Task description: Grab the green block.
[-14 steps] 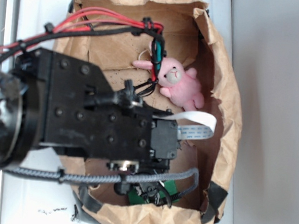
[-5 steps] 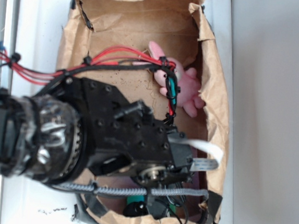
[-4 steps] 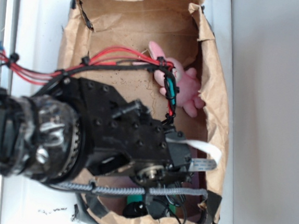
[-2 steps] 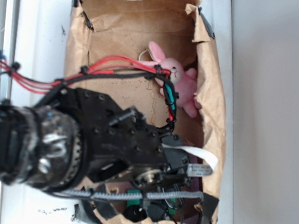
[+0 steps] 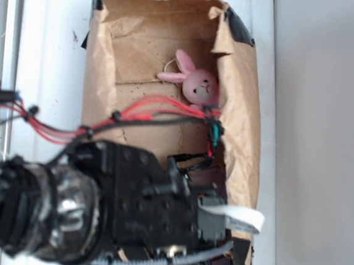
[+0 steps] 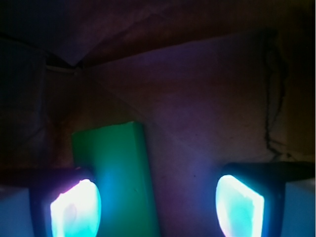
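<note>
The arm has slid toward the bag's (image 5: pixel 239 125) near end since earlier, uncovering the bunny (image 5: pixel 196 84). It reaches down into the bag, wrist low in the exterior view, which hides the block. The wrist view shows the end effector (image 6: pixel 158 207) spread wide, the green block (image 6: pixel 118 177) lying just inside its left finger (image 6: pixel 74 207), on the bag floor.

A brown paper bag (image 5: pixel 245 132) fills the frame's centre on a white surface (image 5: pixel 53 53). A pink plush bunny (image 5: pixel 193 84) lies in its upper part. The black robot arm (image 5: pixel 96 206), trailing red cables (image 5: pixel 148 112), covers the lower left.
</note>
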Controlling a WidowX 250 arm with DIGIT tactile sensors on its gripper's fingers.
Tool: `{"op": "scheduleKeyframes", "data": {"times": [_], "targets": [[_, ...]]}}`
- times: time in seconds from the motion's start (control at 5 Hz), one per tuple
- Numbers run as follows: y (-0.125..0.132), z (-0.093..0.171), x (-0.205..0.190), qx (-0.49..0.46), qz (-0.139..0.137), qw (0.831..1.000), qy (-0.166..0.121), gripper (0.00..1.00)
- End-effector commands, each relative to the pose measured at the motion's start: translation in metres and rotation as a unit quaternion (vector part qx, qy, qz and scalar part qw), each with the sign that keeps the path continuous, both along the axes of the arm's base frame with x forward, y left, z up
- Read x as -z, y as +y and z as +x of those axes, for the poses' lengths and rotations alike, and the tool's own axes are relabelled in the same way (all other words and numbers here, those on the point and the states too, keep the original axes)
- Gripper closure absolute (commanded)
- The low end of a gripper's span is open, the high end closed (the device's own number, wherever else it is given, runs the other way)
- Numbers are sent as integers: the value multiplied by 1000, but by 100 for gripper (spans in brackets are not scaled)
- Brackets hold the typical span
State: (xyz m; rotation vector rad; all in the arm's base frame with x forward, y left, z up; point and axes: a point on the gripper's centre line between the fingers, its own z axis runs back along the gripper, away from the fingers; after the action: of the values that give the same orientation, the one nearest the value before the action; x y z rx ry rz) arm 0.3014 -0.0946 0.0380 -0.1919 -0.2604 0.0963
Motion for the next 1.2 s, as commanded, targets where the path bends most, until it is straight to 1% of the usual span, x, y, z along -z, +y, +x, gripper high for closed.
{"op": "scheduleKeyframes", "data": {"times": [0.0, 0.2, 0.4, 0.6, 0.8, 1.0], "targets": [[6, 6, -21, -9, 22, 999, -29, 0], [21, 8, -36, -26, 14, 999, -45, 0], [38, 9, -55, -31, -24, 998, -46, 0], [42, 12, -59, -26, -69, 997, -30, 0], [35, 15, -47, -37, -58, 997, -31, 0], [25, 14, -37, -29, -56, 998, -18, 0]]}}
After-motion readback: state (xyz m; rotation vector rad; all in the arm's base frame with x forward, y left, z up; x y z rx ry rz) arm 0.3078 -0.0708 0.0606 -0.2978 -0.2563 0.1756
